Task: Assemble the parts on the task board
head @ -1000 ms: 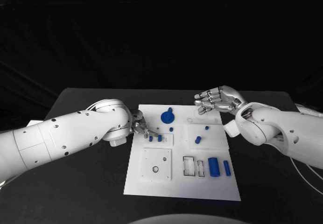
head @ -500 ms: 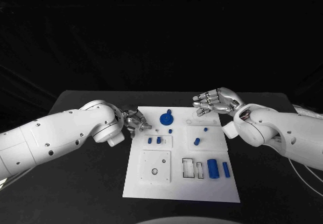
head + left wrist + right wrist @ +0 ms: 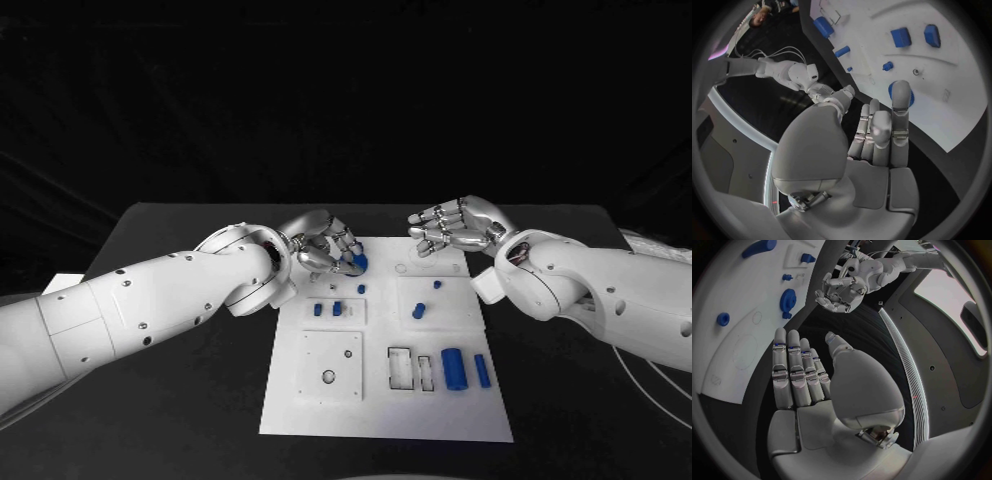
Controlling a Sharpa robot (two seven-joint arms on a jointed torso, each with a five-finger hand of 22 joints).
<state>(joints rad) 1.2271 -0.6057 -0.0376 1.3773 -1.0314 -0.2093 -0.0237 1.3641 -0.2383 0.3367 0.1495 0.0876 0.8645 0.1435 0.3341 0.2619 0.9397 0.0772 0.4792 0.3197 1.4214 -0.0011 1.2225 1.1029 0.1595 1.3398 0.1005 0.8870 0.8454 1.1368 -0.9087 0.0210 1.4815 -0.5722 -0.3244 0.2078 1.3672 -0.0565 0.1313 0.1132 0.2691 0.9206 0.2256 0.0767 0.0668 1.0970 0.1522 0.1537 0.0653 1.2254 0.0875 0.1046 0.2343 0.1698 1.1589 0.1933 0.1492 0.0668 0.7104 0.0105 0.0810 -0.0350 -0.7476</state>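
Note:
The white task board [image 3: 387, 410] lies mid-table. Near its far end sits a blue gear [image 3: 359, 263], also seen in the wrist views [image 3: 892, 90] [image 3: 787, 299]. My left hand [image 3: 323, 244] hovers at the gear with its fingers [image 3: 901, 100] partly curled over it and nothing held; whether they touch it I cannot tell. My right hand [image 3: 453, 224] hangs empty above the board's far right corner, its fingers [image 3: 795, 367] straight. Two small blue pegs [image 3: 327, 309] stand in a plate on the left. A large blue cylinder [image 3: 456, 367] and a thinner one [image 3: 482, 370] lie near the right edge.
More small blue parts sit mid-board [image 3: 418, 310] [image 3: 438, 284] [image 3: 361, 288]. A square plate with a hole [image 3: 330, 368] and two slotted frames [image 3: 410, 368] occupy the near half. Black tabletop [image 3: 173, 400] surrounds the board.
My left hand has moved from beside the two small pegs toward the far end of the board and now reaches over the blue gear. The right hand has hardly moved.

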